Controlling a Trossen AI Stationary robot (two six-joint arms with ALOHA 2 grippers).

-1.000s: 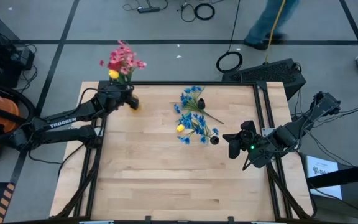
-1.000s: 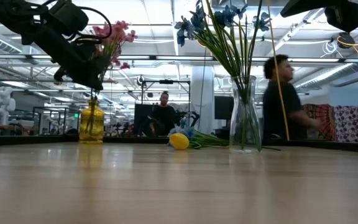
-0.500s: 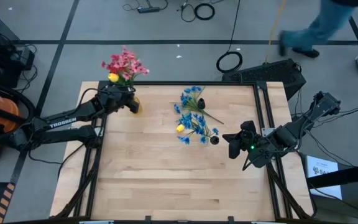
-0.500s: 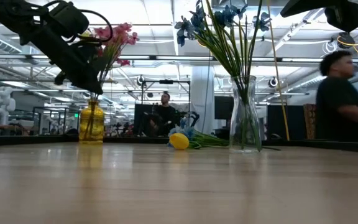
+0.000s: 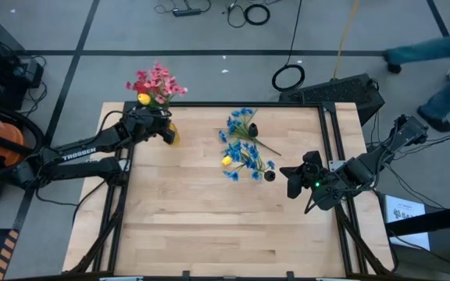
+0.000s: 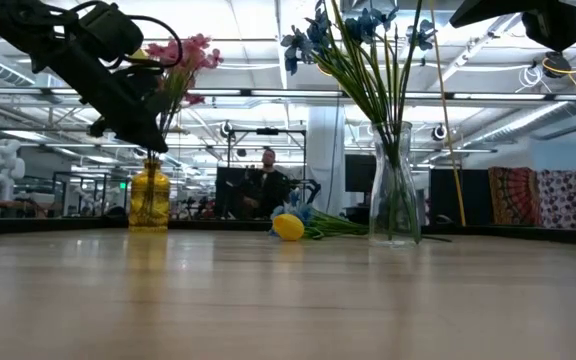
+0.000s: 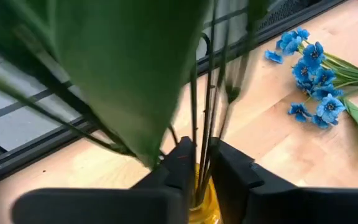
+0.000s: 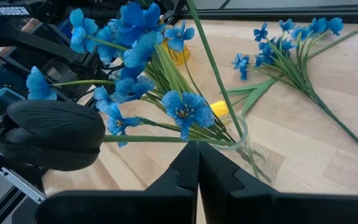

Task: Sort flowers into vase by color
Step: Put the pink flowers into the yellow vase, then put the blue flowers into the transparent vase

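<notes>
Left gripper (image 7: 202,163) astride stems (image 7: 207,118), visible only at wrist.

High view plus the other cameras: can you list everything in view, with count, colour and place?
table: one, light wood, holds the vases, flowers and buds
yellow vase: one, far left corner
pink flowers: one bunch, pink-red, in the yellow vase
clear vase: one, glass, table middle
blue flowers: one bunch, in the clear vase
loose blue sprig: one, lying behind the clear vase
yellow buds: two, one lying by the clear vase, one among the pink flowers
dark buds: two, among the blue flowers
people: two, one on the floor far right, one in the background
left gripper: at the pink stems over the yellow vase
right gripper: jaws shut, empty, beside the clear vase
</notes>
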